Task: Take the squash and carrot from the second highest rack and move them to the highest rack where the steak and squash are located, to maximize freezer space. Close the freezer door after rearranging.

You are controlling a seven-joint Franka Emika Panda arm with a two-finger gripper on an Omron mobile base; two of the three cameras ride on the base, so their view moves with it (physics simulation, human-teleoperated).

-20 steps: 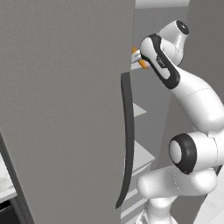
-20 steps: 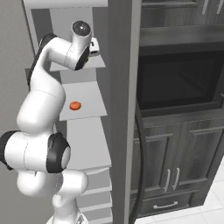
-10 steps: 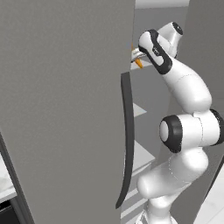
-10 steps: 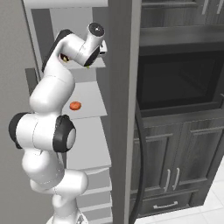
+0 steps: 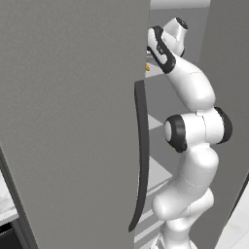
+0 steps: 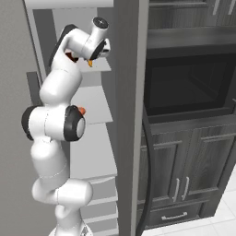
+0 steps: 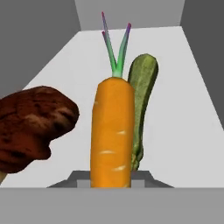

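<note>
Carrot (image 7: 112,131) is held lengthwise over the highest rack (image 7: 183,87), green top pointing at the back wall, above the dark green squash (image 7: 142,100) on one side, brown steak (image 7: 33,124) near the other. Tool fingers pinch the carrot. Freezer door (image 5: 73,121) stands open.

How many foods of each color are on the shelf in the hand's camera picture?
Orange: 0, the carrot is in the gripper
Green: 1, the squash
Brown: 1, the steak
Total: 2
</note>
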